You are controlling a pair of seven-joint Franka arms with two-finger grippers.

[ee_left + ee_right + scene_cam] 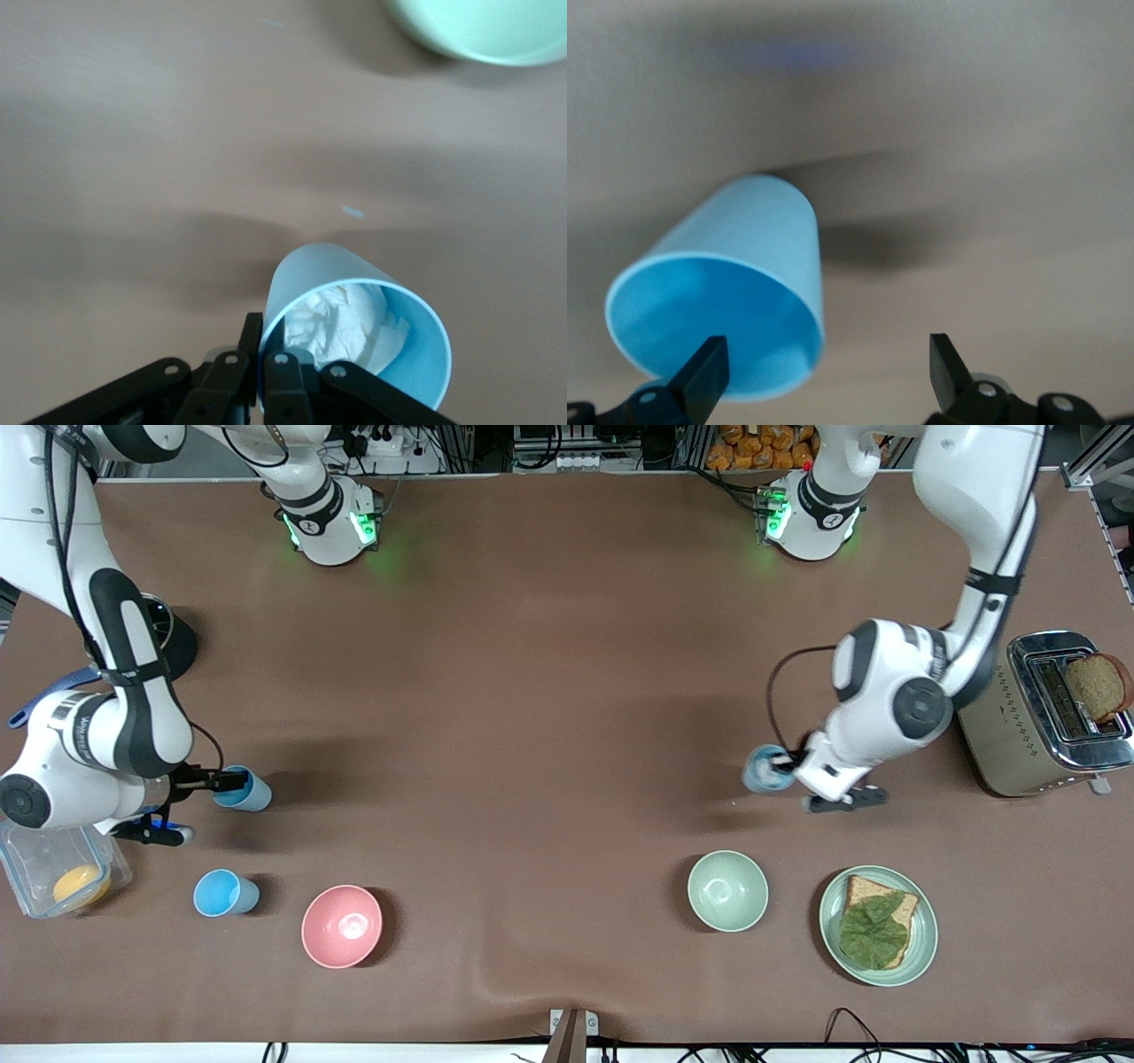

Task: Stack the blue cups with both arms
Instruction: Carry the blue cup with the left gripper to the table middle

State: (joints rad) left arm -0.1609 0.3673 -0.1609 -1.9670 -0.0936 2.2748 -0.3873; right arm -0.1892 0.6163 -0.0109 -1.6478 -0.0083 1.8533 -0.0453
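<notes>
A paler grey-blue cup (764, 771) is pinched at its rim by my left gripper (785, 762), between the toaster and the middle of the table. In the left wrist view the cup (354, 328) holds crumpled white paper, and the gripper (263, 372) is shut on its wall. A light-blue cup (243, 789) stands at the right arm's end of the table. My right gripper (221, 781) is open, with one finger at the cup's mouth. In the right wrist view the cup (726, 301) lies by one finger (707, 372) of the gripper (828, 372). Another blue cup (225, 892) stands nearer the front camera.
A pink bowl (341, 926) sits beside the free cup. A pale-green bowl (727, 890) and a plate (921, 948) with bread and a leaf lie nearer the front camera than my left gripper. There is also a toaster (1019, 726) and a clear container (35, 859).
</notes>
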